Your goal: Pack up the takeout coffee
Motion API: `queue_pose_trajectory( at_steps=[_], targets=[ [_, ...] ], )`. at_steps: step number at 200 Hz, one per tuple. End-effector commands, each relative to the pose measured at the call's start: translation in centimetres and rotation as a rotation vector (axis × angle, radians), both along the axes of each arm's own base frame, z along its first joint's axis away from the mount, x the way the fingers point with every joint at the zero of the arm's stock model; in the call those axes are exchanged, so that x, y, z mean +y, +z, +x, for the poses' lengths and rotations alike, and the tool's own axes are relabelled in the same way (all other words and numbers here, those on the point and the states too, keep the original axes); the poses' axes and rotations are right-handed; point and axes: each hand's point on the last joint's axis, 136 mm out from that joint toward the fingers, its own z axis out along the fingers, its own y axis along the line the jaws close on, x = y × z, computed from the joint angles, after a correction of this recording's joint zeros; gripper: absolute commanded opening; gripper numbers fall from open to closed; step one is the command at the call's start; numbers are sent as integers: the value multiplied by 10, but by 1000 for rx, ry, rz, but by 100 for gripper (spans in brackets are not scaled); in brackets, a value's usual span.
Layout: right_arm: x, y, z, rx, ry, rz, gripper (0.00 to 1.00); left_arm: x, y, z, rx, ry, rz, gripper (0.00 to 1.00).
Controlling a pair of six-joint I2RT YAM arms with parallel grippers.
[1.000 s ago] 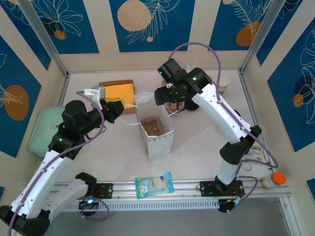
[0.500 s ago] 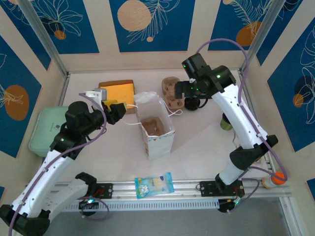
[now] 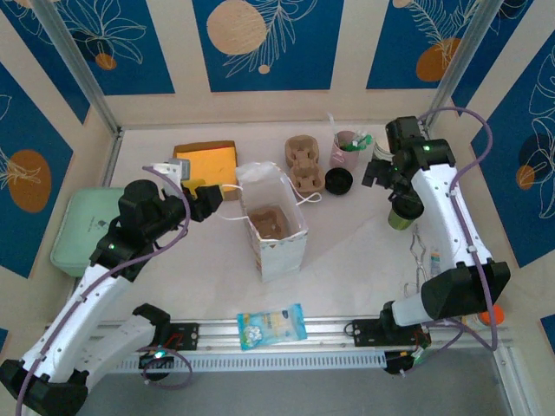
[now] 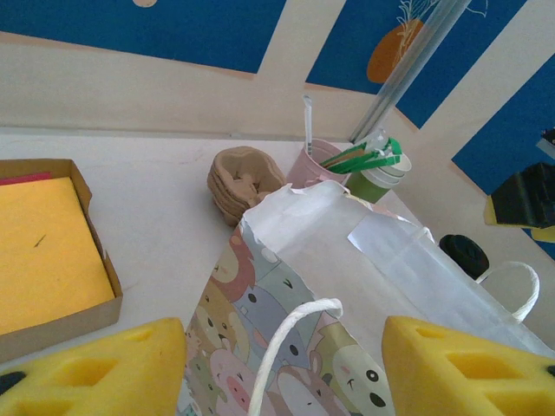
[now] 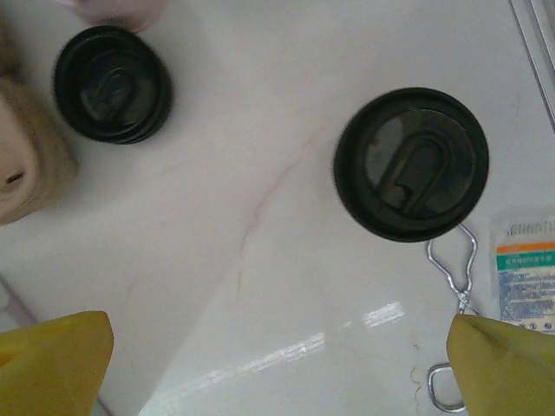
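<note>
As seen from the top external camera, the takeout coffee (image 3: 400, 217), a green-sided cup, stands on the right of the table beneath the wrist of the right arm (image 3: 444, 212), well apart from the paper bag (image 3: 282, 247). That bag stands open at the centre with what looks like a brown pulp carrier (image 3: 269, 224) on its floor. A stack of carriers (image 3: 303, 165), a loose black lid (image 3: 338, 180) and a pink cup (image 3: 347, 146) of stirrers sit behind it. The left gripper (image 3: 205, 198) hovers just beside the bag's left rim. From the left wrist, that gripper's yellow fingers (image 4: 95, 368) stand apart and clamp nothing. The bag's white handle (image 4: 286, 334) rises between them, touching neither. From the right wrist, the right gripper (image 5: 277, 368) is spread wide above bare table, holding nothing. The coffee, capped with its own black lid, stands upright and free ahead of the right finger. Metal tongs (image 5: 451, 269) lie just beside it, and the loose lid lies further left.
</note>
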Motion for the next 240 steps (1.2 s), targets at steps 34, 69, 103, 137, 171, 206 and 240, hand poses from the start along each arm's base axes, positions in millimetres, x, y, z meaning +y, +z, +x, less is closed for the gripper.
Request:
queue_pose_trajectory(
  at_steps=[34,69,103,137,171,206,240],
  targets=[
    [-41,-7,-1,-8,-271,36,99,0,0,-2,-14,-3,12,62],
    [-57,-25,-1,59,-385,60,99,0,0,-1,-16,-2,13,62],
    [-63,-40,6,79,-410,92,99,0,-1,-1,-17,0,22,62],
    [-74,-51,12,100,-444,136,99,1,-2,0,-18,2,31,62],
    [-76,-66,20,139,-444,156,99,1,-4,1,-15,5,36,62],
    [-73,-79,26,152,-428,180,99,2,-5,1,-13,10,46,63],
    [-74,-89,29,179,-416,184,99,3,-6,1,-14,14,55,63]
  ],
)
